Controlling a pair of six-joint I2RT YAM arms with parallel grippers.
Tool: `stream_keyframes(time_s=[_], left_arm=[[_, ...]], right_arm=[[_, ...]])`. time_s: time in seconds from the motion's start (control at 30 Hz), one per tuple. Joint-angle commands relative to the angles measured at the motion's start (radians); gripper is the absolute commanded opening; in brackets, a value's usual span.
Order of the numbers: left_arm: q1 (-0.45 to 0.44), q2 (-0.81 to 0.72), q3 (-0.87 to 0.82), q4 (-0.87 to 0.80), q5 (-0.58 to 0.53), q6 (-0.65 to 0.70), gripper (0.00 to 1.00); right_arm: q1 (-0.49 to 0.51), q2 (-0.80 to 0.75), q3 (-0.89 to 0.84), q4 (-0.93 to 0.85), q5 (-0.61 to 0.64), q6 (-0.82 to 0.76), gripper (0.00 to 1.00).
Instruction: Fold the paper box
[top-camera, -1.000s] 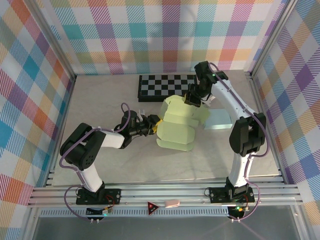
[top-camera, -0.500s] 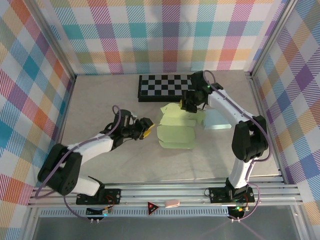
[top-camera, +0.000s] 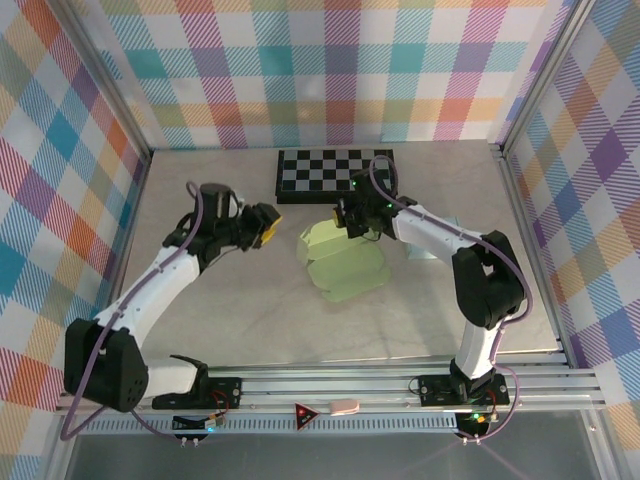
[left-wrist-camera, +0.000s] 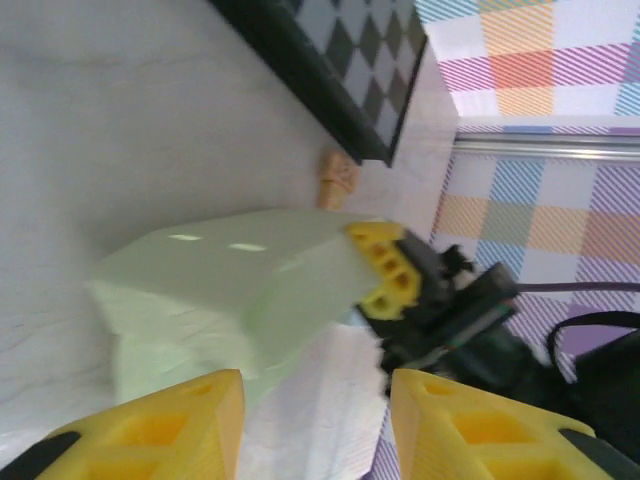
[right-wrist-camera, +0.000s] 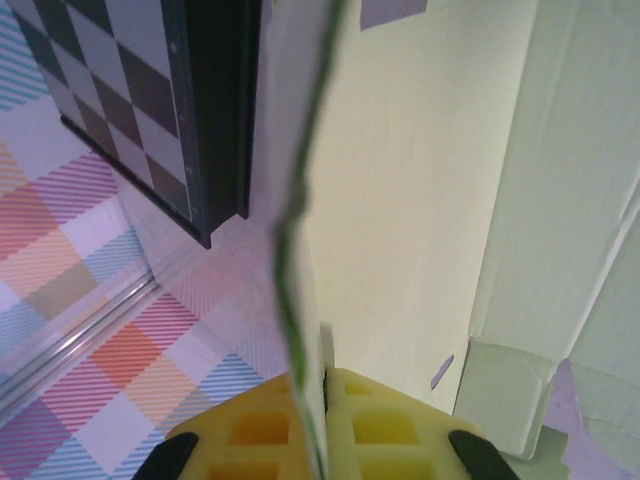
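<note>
Right end effector (top-camera: 345, 220) clamps paper box (top-camera: 345, 265) edge; left end effector (top-camera: 268, 222) gapes nearby.

Overhead camera looks steeply down from the near edge at the whole tabletop (top-camera: 260, 320). Both wrist cameras face the paper box (top-camera: 345, 265) and checkerboard (top-camera: 320, 170), the left from nearby, the right pressed close.
</note>
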Motion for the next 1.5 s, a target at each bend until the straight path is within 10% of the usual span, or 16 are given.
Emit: stream_keyframes(time_s=[0.0,1.07,1.47], left_arm=[[-0.044,0.086,0.136,-0.073,0.056,-0.013,0.41],[-0.152,0.341,0.250,0.010,-0.041,-0.147,0.41],[-0.152,0.343,0.228,0.041,-0.052,-0.162,0.21]], right_arm=[[0.013,-0.016,-0.036,0.103,0.011,0.008,0.00],[0.031,-0.004,-0.017,0.096,-0.048,0.044,0.00],[0.039,-0.024,-0.034,0.096,-0.042,0.041,0.00]])
